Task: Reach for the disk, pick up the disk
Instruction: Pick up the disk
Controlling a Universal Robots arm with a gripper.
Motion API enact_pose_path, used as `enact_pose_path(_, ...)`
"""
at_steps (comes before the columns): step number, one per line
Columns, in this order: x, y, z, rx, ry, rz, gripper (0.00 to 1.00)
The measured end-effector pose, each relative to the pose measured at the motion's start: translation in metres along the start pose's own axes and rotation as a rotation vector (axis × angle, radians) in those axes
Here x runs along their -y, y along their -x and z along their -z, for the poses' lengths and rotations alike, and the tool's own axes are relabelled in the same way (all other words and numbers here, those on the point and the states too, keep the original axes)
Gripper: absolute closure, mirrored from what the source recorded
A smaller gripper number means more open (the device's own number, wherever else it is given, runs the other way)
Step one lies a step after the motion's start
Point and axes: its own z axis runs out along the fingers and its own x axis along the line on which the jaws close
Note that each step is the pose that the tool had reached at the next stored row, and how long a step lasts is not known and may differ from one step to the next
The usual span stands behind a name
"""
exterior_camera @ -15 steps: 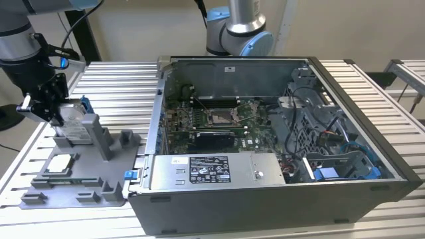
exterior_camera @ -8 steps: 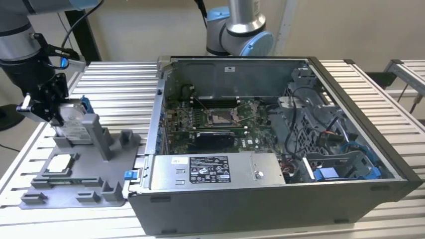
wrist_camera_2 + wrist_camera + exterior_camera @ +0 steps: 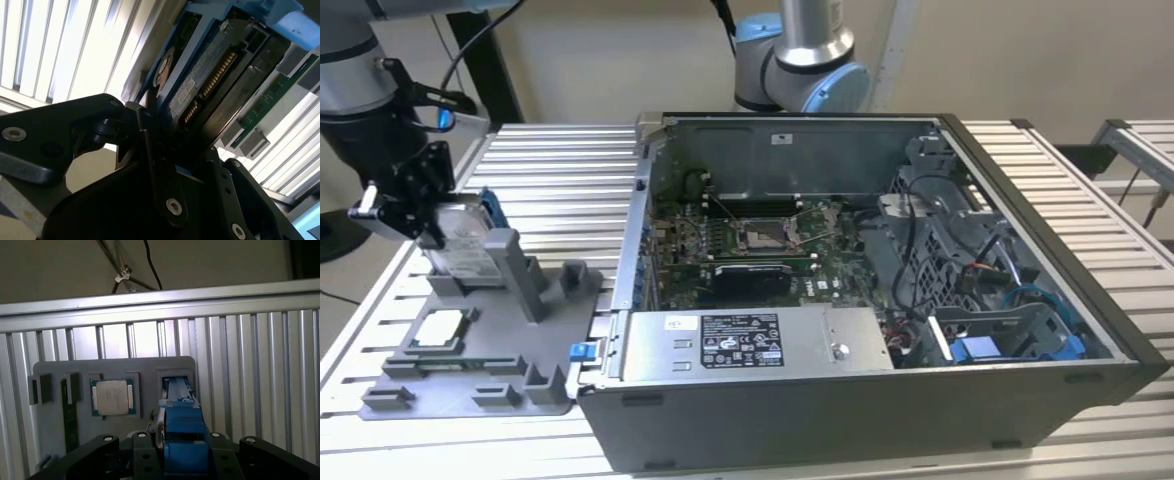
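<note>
**Item:** gripper (image 3: 430,232).
**State:** narrowed onto the disk (image 3: 464,250), 1 finger (image 3: 152,150) against each flat side, apparently clamped.
**Location:** the disk stands on edge in a slot of the grey fixture (image 3: 454,385), at 9 o'clock from the open computer case (image 3: 854,425) in the exterior view. 1 square chip (image 3: 440,326) lies at 6 o'clock from it.
**Step:** grasp judged made; the disk is not yet out of the slot.
**Next move calls for:** a straight pull along the slot, with no twist.
</note>
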Motion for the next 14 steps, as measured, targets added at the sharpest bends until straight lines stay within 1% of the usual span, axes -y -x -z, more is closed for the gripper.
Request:
enact_pose_path(6,-0.0001,0.0000,0.0090,0.0000,0.0000,0.000,1.00)
enact_pose_path(14,-0.0002,0.0000,0.0184,0.0000,-0.0001,0.000,1.00)
